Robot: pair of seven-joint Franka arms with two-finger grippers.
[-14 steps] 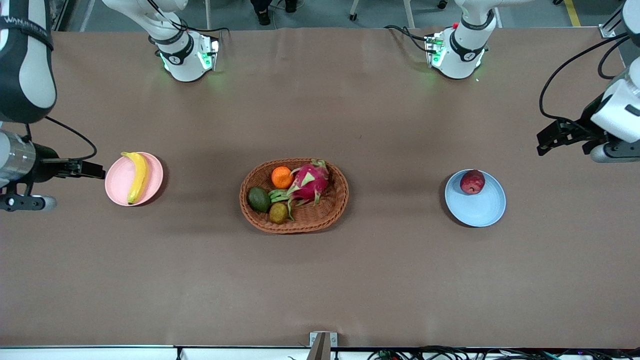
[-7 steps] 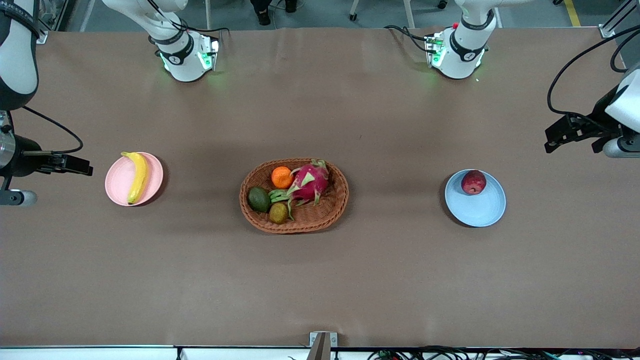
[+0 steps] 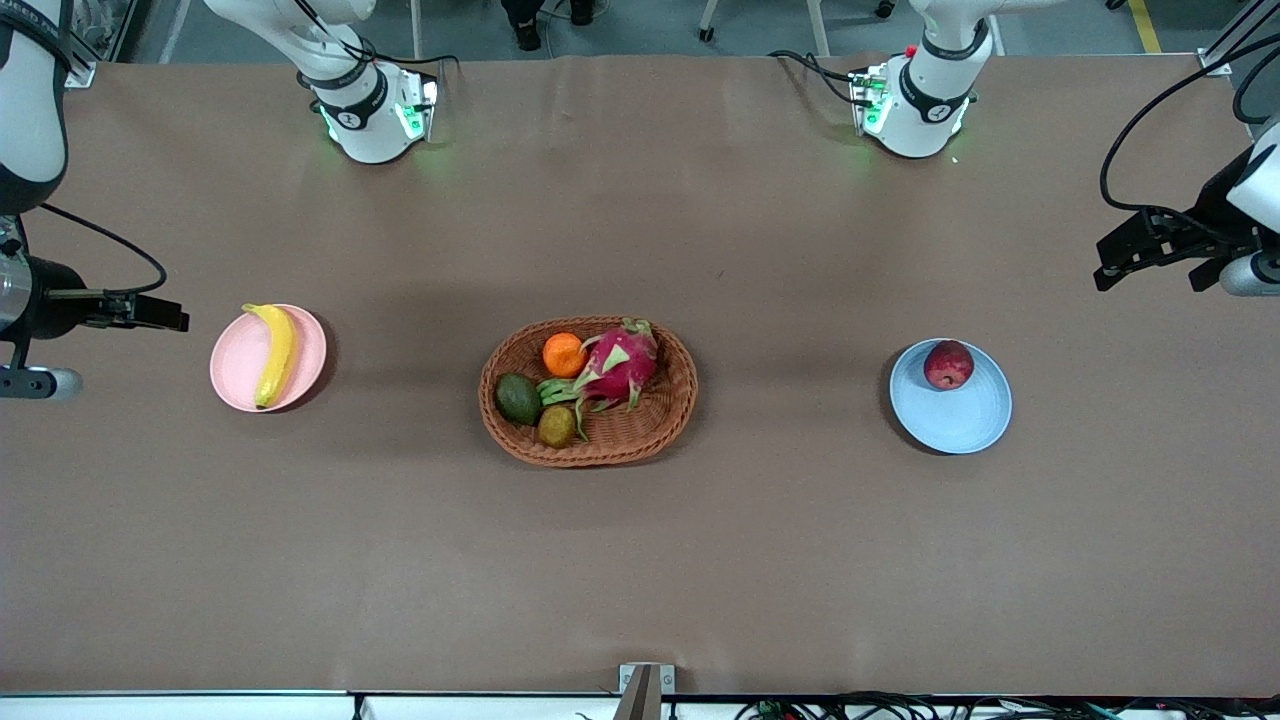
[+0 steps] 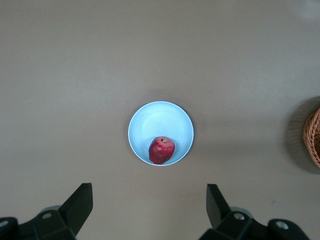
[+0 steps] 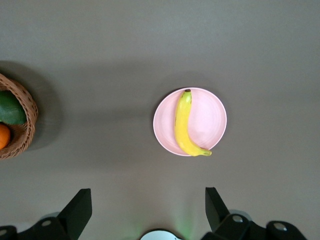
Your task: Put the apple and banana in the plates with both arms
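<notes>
Moved: both arms drew back toward the table ends.
Left gripper [image 4: 150,207]: open, empty.
Right gripper [image 5: 148,210]: open, empty.
Banana [image 3: 274,354]: on pink plate [image 3: 232,368].
Apple [image 3: 947,364]: on blue plate [image 3: 958,418].
Writing: none readable.

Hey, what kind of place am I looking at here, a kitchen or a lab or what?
Most likely a robotics lab, not a kitchen. Two white jointed robot arms are bolted to a long table under plain brown cloth, cables trail along its edge, and fruit is staged on it in an oval brown wicker basket.
</notes>
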